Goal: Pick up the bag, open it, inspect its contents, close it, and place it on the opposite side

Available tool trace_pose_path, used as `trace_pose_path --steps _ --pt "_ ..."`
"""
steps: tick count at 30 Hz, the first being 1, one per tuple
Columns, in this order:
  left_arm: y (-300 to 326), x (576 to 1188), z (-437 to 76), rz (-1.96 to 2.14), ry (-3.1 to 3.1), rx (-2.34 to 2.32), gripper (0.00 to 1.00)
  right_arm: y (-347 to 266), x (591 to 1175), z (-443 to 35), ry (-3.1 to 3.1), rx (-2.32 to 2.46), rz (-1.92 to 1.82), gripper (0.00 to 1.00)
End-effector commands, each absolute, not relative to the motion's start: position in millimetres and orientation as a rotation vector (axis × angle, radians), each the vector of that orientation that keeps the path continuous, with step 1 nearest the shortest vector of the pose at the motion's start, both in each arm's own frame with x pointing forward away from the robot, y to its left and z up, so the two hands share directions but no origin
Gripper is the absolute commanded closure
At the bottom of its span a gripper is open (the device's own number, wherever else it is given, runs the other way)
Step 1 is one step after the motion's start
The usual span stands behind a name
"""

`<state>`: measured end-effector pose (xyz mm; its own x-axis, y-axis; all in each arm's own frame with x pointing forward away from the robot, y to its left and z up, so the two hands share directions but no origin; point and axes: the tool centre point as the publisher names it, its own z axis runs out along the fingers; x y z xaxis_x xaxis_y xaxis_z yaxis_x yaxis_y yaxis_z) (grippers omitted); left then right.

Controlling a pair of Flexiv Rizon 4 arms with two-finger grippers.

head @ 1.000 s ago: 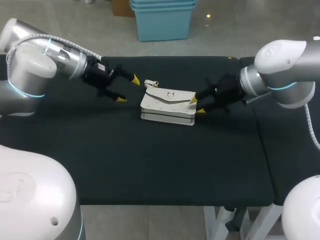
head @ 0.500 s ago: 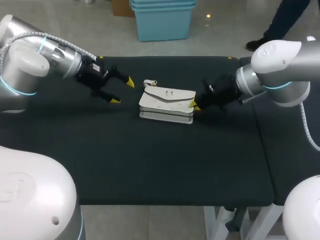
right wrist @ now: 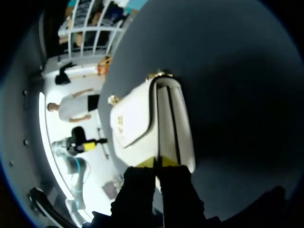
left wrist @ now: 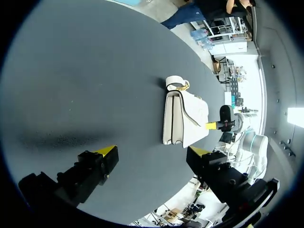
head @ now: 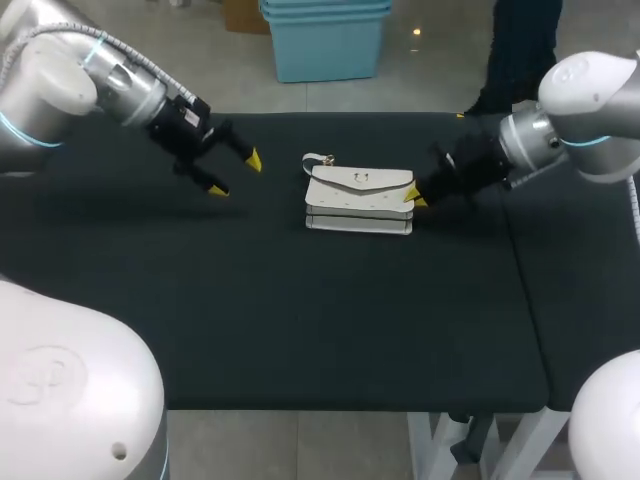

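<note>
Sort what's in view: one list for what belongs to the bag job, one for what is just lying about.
Belongs to the job:
white bag, lying flat, flap closed
right gripper, jaws closed on the bag's end
left gripper, jaws open, apart from the bag

Just there:
black table, only the surface under the bag

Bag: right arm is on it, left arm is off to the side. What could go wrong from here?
1. The right gripper seems to pinch the bag only at one end edge. Lifted from there, the bag may tilt, swing or slip out.
2. The left gripper is open and well apart from the bag, so nothing supports the other end.
3. The strap loop lies at that end and could snag the left gripper as it approaches.
</note>
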<state>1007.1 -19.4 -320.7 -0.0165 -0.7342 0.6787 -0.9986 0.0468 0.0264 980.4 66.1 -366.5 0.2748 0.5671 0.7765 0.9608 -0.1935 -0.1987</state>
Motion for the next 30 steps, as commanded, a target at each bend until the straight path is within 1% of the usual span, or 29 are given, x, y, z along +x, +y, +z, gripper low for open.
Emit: trace_pose_path --steps 1,9,10,14,19,26,30 --pt "-19.3 1010.8 -321.7 0.631 -1.803 1.724 0.0 66.5 983.2 -366.9 -1.38 -1.854 -0.719 1.0" --pt "-15.9 1013.1 -319.2 0.627 -1.821 1.713 0.0 66.5 983.2 -366.9 -1.38 -1.854 -0.719 1.0" --pt "-11.2 1015.8 -316.2 0.625 -1.84 1.723 0.0 61.1 992.9 -369.4 -1.427 -1.882 -0.732 1.0" --pt "11.5 1024.5 -304.7 0.555 -1.915 1.725 0.0 21.0 1032.3 -373.0 -1.502 -1.966 -0.707 1.0" --pt "37.5 1036.9 -295.3 0.508 -1.934 1.797 0.0 -35.3 1067.2 -364.5 -1.525 -2.033 -0.713 1.0" --pt "54.7 1051.0 -293.8 0.447 -1.946 1.805 0.0 -90.0 1091.3 -362.1 -1.535 -2.107 -0.734 1.0" --pt "57.5 1056.9 -292.4 0.428 -1.947 1.825 0.0 -120.7 1103.4 -362.7 -1.5 -2.074 -0.765 1.0"
